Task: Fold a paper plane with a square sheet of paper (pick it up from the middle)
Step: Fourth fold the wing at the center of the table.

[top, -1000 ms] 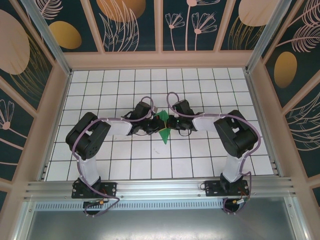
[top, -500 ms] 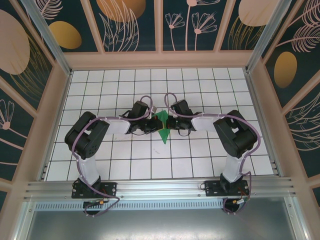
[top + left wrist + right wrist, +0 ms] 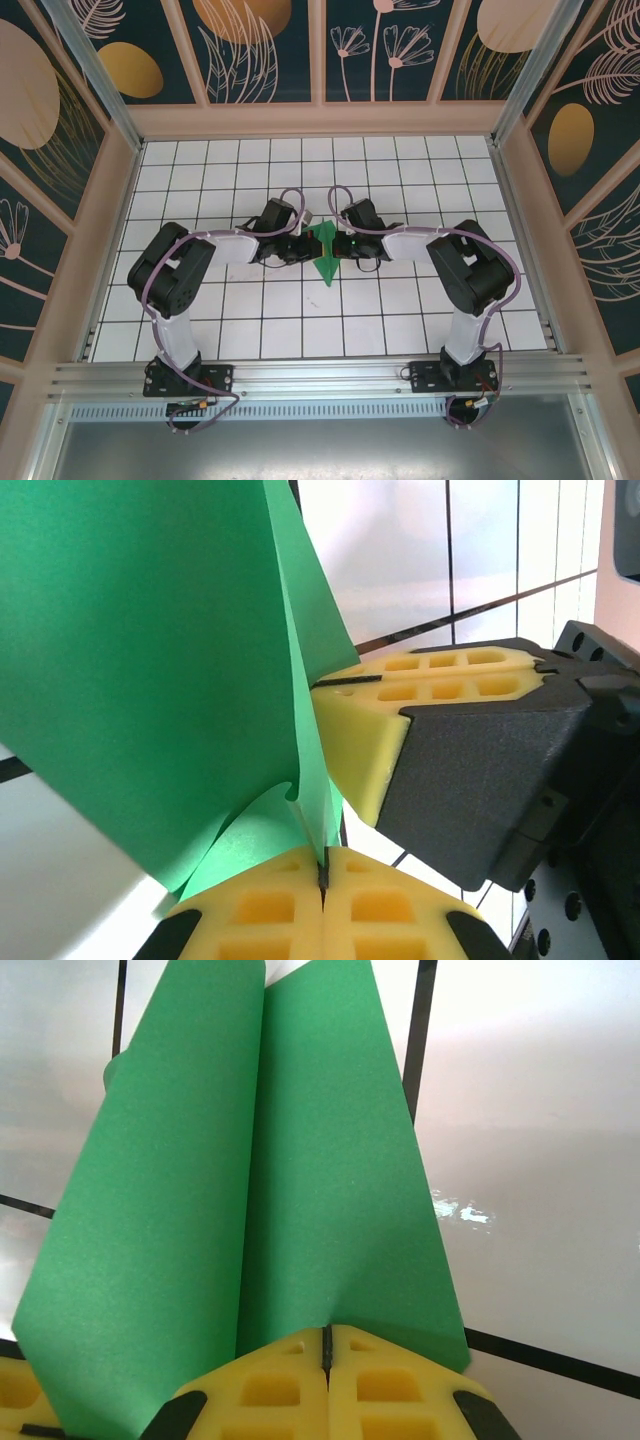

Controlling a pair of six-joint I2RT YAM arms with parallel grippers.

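White tiled bench [image 3: 200,320], patterned walls [image 3: 60,100]: paper plane [image 3: 326,262] pinched mid-bench from two sides.
Your left gripper [image 3: 323,872] and right gripper [image 3: 326,1345] are each clenched on the green paper, facing each other, its tip toward the near edge; whether it touches the bench you can't tell. Expect it feather-light, floppy, easily creased or torn. Best hold looks like the centre crease, where layers stack; don't tug it apart.

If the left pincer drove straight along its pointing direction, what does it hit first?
Likely the right pincer, shut on the same folded green paper, just ahead and slightly right of the left pincer. Depth is unclear; it might slip past.
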